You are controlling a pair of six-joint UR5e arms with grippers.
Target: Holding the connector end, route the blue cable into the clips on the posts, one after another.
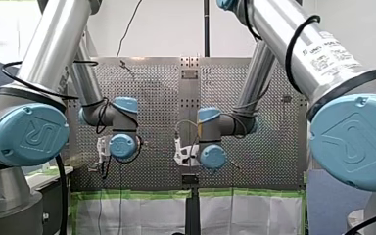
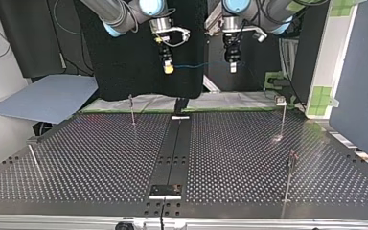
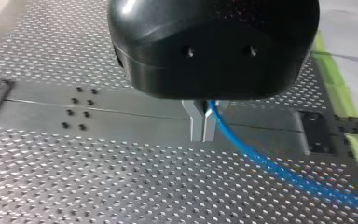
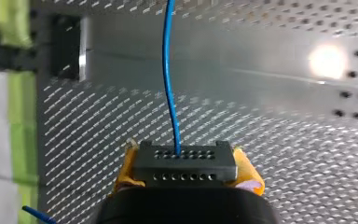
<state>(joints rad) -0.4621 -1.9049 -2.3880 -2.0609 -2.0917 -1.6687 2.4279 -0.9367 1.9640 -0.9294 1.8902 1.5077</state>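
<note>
Thin blue cable (image 4: 168, 84) hangs high at 12 o'clock over the perforated metal tabletop (image 2: 100, 158). Fingers of my left gripper (image 3: 204, 128) pinch it, and those of my right gripper (image 4: 184, 175) clamp its black rectangular connector (image 4: 184, 161). Four thin metal posts (image 2: 132, 109) stand well apart.

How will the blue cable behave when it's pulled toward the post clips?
Probably floppy: the blue cable curves away from my left gripper instead of holding straight. Likely light: it spans nearly level between both grippers in the top view. Thin, so it may slip; the connector in my right gripper looks better held.
</note>
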